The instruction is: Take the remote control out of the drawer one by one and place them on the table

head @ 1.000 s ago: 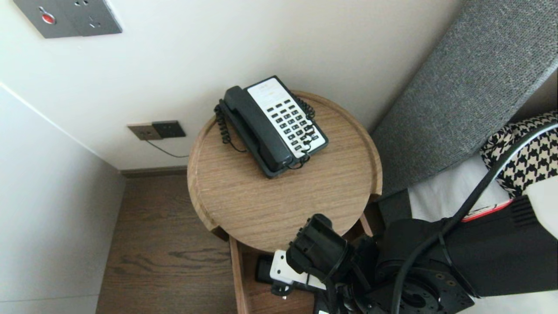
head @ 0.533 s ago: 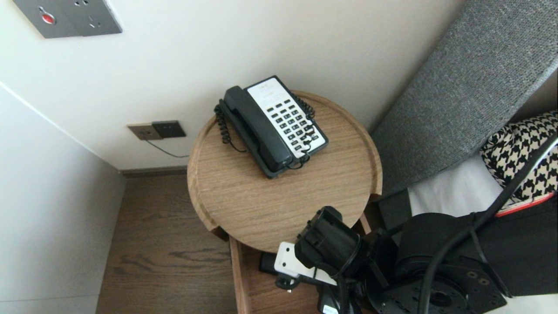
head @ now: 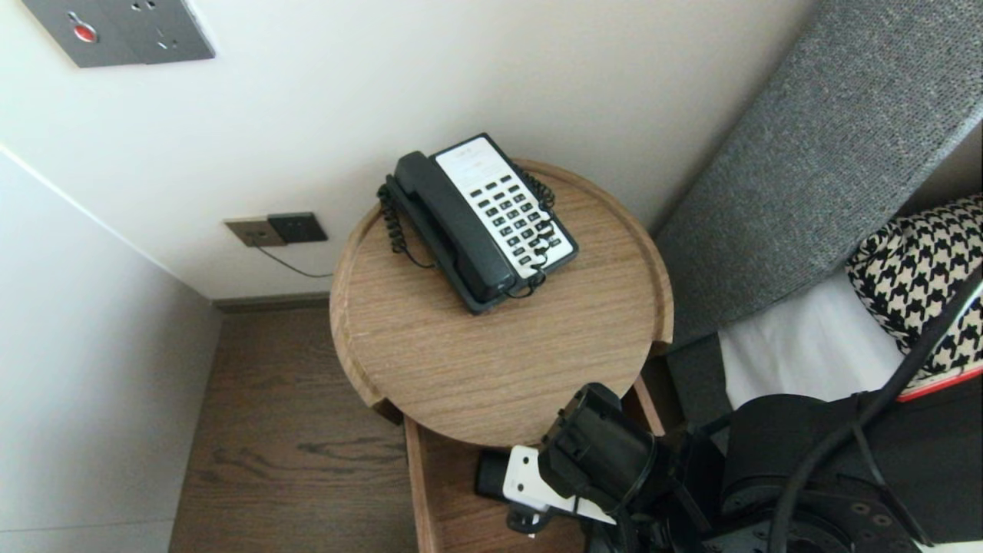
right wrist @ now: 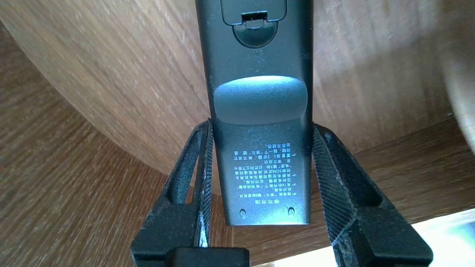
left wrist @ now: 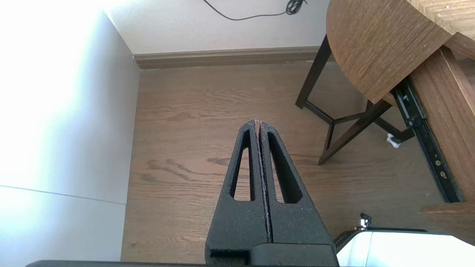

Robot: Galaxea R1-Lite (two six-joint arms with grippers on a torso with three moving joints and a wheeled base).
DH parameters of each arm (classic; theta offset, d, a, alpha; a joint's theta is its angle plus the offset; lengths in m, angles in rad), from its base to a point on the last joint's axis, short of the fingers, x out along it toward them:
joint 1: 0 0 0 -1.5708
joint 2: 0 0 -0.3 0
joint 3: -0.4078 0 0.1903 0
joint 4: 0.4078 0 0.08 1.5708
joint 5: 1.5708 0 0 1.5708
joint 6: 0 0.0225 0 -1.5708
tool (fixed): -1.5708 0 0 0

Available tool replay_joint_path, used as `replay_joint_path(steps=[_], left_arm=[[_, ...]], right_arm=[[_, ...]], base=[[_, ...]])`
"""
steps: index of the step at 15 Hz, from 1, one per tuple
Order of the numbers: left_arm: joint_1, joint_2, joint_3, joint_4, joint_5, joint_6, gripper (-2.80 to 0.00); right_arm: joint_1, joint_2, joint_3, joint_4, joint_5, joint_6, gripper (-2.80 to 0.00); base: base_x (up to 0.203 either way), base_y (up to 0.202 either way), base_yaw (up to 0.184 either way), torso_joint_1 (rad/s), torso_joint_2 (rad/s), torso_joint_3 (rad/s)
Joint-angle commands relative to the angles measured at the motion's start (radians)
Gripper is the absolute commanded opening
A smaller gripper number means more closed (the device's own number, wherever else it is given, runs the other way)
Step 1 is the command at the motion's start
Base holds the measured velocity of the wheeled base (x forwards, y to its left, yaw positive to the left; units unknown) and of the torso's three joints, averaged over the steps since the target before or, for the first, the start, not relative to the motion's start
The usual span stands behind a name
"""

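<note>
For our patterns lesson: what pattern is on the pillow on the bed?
The pillow is black-and-white houndstooth; the head view shows it best.

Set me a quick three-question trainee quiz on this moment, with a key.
1. True or false: the right gripper is shut on the remote.
2. What stands on the table? A) phone B) lamp C) cup
3. Fill in: the left gripper, hanging over the floor, has its jaws ____.
Key: 1 true; 2 A; 3 shut.
</note>
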Motion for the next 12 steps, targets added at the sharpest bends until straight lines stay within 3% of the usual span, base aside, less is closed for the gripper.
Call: replay_joint_path(steps=[1,12], left_arm=[[0.0,-0.001,0.0,0.0,0.0,0.0,-2.8],[0.0,-0.001,0.0,0.0,0.0,0.0,-2.8]], right_arm=[[0.0,0.019,0.01,0.001,-0.002,-0.001,-2.8],[-0.024,0.164,-0.001,-0.089,0.009,-0.009,-2.8]], base=[[0.0,0.0,0.0,0.0,0.0,0.0],[0.0,0.0,0.0,0.0,0.0,0.0]])
